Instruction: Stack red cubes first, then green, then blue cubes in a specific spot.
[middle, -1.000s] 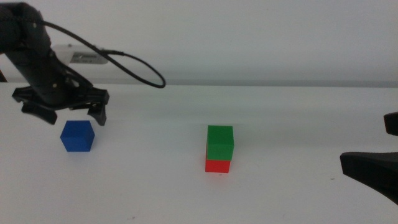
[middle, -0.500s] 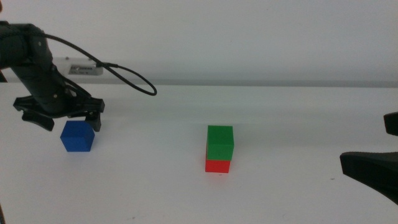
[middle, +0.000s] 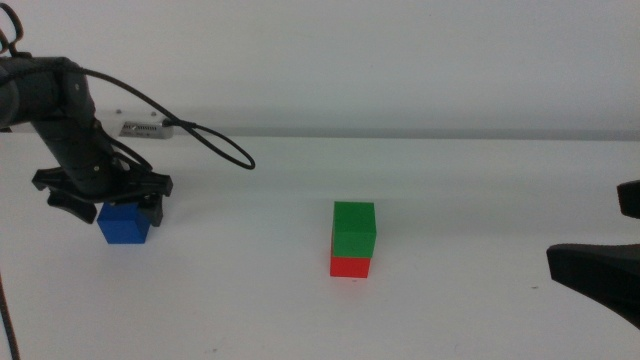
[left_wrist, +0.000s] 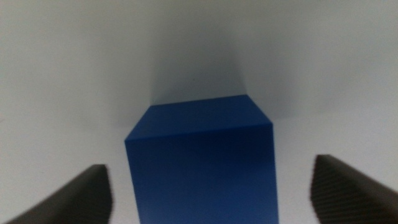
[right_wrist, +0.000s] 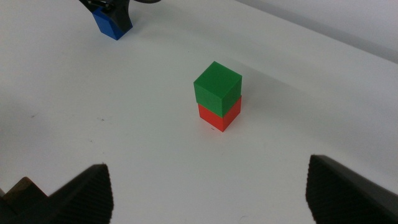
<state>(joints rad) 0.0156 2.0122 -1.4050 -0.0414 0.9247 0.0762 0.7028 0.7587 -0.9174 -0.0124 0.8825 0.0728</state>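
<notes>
Open tabletop (middle: 480, 190) between blue cube (middle: 124, 222) near left edge and central green cube (middle: 354, 228) atop red cube (middle: 350, 266); left gripper (middle: 108, 207) straddling blue.

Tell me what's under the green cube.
The red cube sits directly under the green cube, both on the white table. The red cube's top face is covered, so nothing between them is visible.

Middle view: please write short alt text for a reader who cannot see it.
The left end effector is lowered around the blue cube on the white table, jaws open. A green cube sits on a red cube mid-table; the right end effector waits at the right edge.
</notes>
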